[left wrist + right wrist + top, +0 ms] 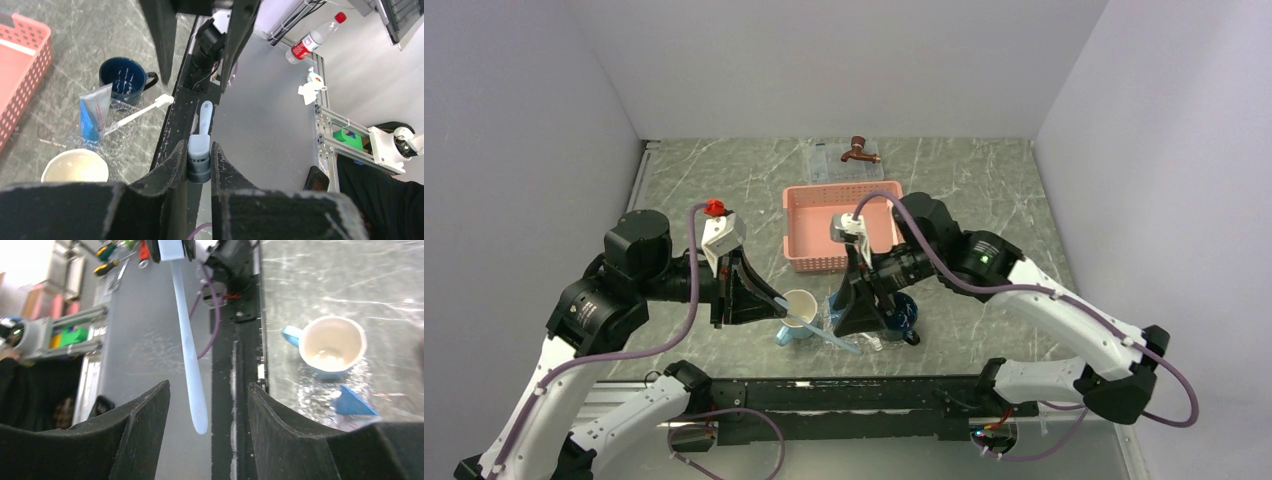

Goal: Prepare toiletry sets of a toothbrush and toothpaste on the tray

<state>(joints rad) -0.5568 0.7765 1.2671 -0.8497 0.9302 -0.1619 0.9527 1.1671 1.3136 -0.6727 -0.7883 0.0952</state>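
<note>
My left gripper is shut on the grey head end of a pale toothbrush and holds it in the air over the table. Its handle reaches in between the open jaws of my right gripper, touching neither finger. A second toothbrush and a light-blue toothpaste tube lie on the small clear tray by the cups.
A white cup with a blue handle and a dark blue mug stand beside the tray. A pink lattice basket sits behind them. A larger clear tray with a brown object is at the back.
</note>
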